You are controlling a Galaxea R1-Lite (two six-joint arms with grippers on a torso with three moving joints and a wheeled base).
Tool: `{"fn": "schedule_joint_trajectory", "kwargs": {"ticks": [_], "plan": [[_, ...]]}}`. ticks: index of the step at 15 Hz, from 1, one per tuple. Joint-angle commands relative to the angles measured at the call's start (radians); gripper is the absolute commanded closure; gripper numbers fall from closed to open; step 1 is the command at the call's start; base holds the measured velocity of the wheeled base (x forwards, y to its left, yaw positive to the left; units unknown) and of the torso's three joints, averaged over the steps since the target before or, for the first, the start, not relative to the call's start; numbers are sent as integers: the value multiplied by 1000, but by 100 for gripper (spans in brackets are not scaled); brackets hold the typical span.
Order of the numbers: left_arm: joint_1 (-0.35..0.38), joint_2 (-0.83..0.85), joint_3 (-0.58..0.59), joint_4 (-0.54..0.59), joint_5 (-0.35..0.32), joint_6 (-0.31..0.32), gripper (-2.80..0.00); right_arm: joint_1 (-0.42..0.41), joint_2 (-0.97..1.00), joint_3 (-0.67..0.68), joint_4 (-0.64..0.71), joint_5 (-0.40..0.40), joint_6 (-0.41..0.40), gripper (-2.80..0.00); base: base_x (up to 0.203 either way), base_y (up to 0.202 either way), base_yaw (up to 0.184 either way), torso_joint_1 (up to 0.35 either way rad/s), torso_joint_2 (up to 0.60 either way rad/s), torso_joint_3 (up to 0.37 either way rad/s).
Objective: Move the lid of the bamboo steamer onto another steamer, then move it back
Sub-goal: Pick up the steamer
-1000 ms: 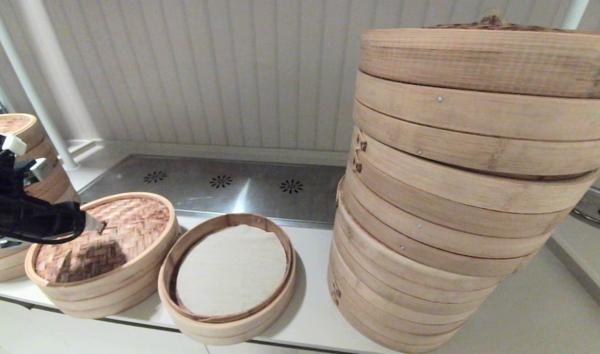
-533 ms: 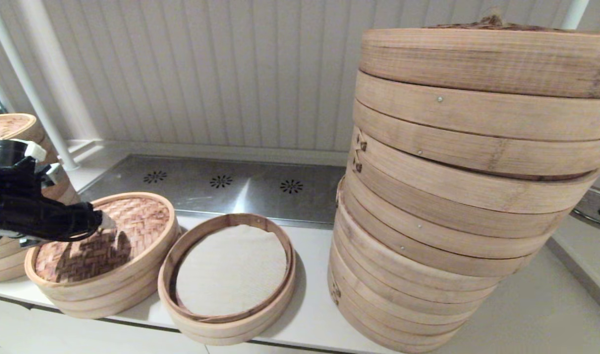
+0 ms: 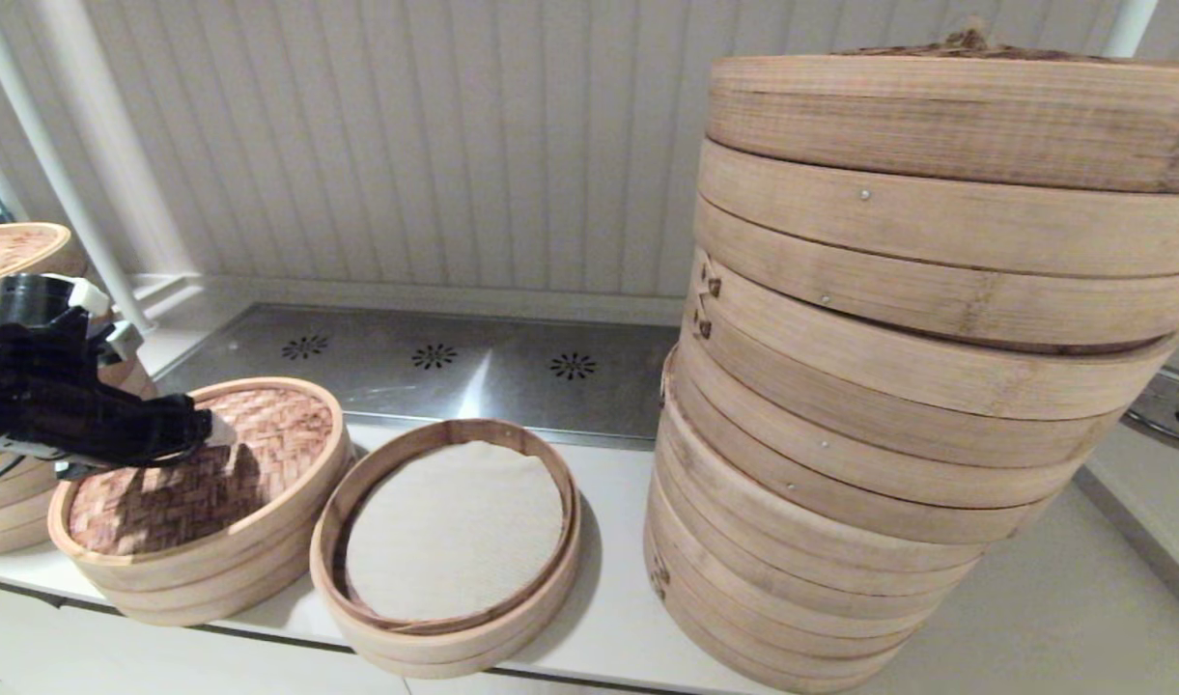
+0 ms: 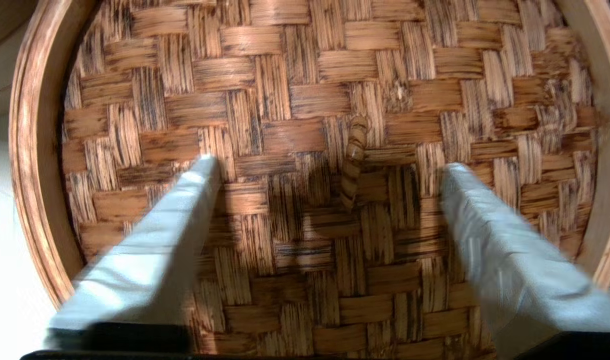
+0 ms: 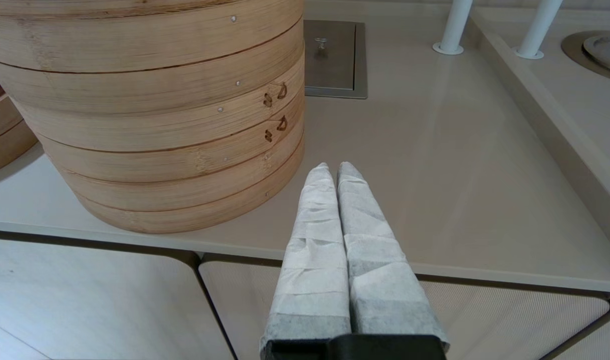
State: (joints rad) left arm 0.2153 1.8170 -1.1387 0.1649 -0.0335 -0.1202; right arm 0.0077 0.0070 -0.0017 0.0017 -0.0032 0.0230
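The bamboo steamer lid (image 3: 261, 439), brown woven top in a pale rim, rests on the left small steamer at the counter's front left. My left gripper (image 3: 208, 432) hangs just over its middle, open, nothing between its fingers. In the left wrist view the lid (image 4: 295, 65) fills the picture, its small twisted centre loop (image 4: 353, 160) lying between the two white-wrapped fingers (image 4: 185, 215), nearer the other one, and my left gripper (image 4: 327, 167) straddles it. The other small steamer (image 3: 451, 541) with its white liner stands uncovered just right of the lid. My right gripper (image 5: 333, 167) is shut and empty, parked off the counter's front edge.
A tall stack of huge steamers (image 3: 898, 386) rises at the right, and shows as the stack (image 5: 150, 110) beside my right gripper. A medium stack with a woven lid (image 3: 10, 246) stands at the far left behind my left arm. A steel vent plate (image 3: 435, 372) lies behind the small steamers.
My left gripper has moved across and down a little over the lid, from its left part toward its centre. The lid, the steamers and the right arm have not moved.
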Motion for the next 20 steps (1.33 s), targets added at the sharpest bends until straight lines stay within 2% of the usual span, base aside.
{"fn": "schedule_joint_trajectory", "kwargs": {"ticks": [1, 9, 13, 20], "plan": [[-2, -3, -1, 1, 1, -1, 0, 0, 1, 0, 0, 0, 0, 0, 0, 0, 0, 0, 0, 0], [-14, -14, 14, 0, -2, 1, 0, 0, 1, 0, 0, -1, 1, 0, 0, 0, 0, 0, 0, 0], [-14, -10, 16, -38, 0, -1, 0, 0, 1, 0, 0, -1, 2, 0, 0, 0, 0, 0, 0, 0], [-14, -60, 13, -36, -2, -22, 0, 0, 1, 0, 0, -1, 0, 0, 0, 0, 0, 0, 0, 0]]}}
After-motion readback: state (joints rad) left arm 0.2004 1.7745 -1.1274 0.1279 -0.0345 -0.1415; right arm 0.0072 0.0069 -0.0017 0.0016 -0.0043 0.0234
